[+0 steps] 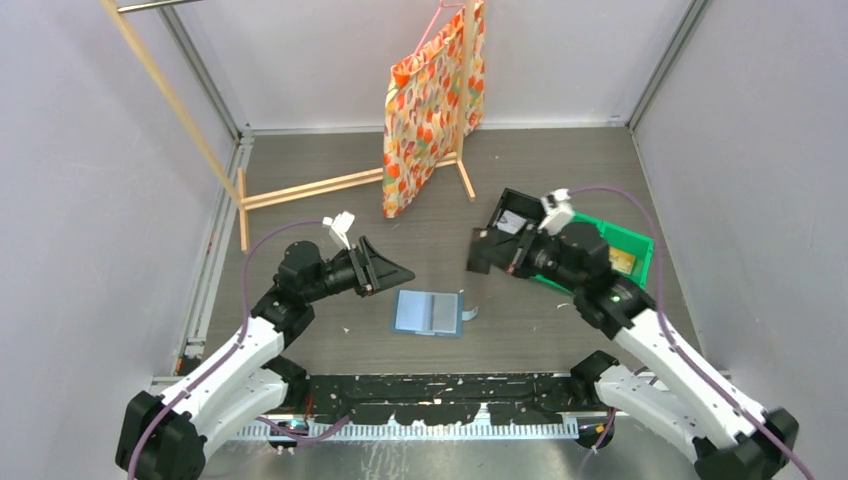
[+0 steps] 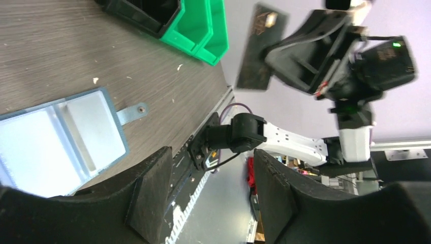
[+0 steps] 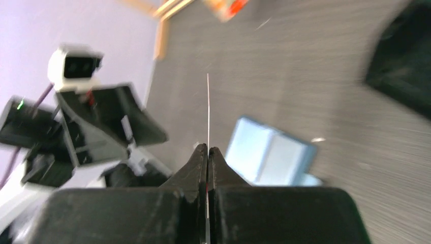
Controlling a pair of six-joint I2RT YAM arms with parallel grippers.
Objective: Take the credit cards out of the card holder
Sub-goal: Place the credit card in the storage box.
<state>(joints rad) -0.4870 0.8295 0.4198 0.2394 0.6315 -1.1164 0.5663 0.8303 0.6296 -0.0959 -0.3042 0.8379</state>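
The right jaws clenched a dark card near the open card holder; the left jaws stood released.

We find the card holder lying open on the table, in the middle before both arms. Behind it to the left hangs the left gripper. Behind it to the right, the right gripper pinches a credit card. Further right two bins stand side by side, and a bag hangs at the back.
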